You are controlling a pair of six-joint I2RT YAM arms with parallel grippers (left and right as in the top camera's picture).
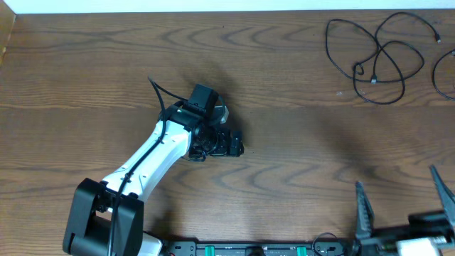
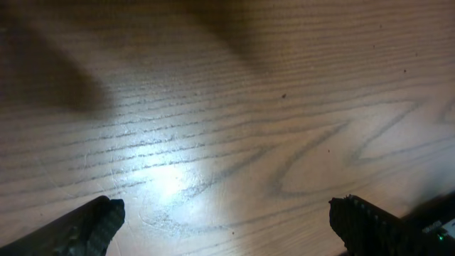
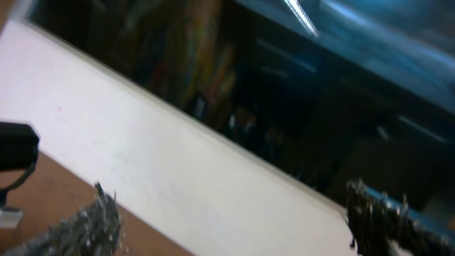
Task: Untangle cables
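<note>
**Item 1: brown wood-grain table** [image 1: 284, 178]. Carries everything listed. Left-wrist view shows only bare boards w/ a patch of lamp glare.

**Item 2: thin black cords, looped** [image 1: 377, 60]. Qty: a few, exact count unclear.
- Loc.: far right corner of the table, flat on the wood.
- Several loose loops overlap and cross near the middle of the bunch, where a small plug end lies. That crossing is prob. the knot to work on.
- A further dark cord loop [image 1: 442, 75] sits just beside them at the right edge, cut off by the frame. Cannot tell if it joins the bunch.
- No white cord made out.
- Nothing touches the cords.

**Item 3: left gripper** [image 2: 234, 227], black, on a white arm.
- Fingers wide apart, nothing between them.
- Points down at bare table, centre-left, well apart from the cords.
- Likely parked clear of the work area, so not useful until it is moved across.

**Item 4: right gripper** [image 1: 404, 206], dark, serrated fingers.
- Fingers spread wide, empty.
- Sits at the near right edge, same side as the cords but well apart from them.
- Its wrist cam tilts away past the table to a white strip [image 3: 178, 156] and a dark blurred background. No cords in that view.
- Wide spread suits a first pinch on a thin cord.

**Status (est.):** untangling not begun. The right arm is the nearer one to reach for the cords.
</note>
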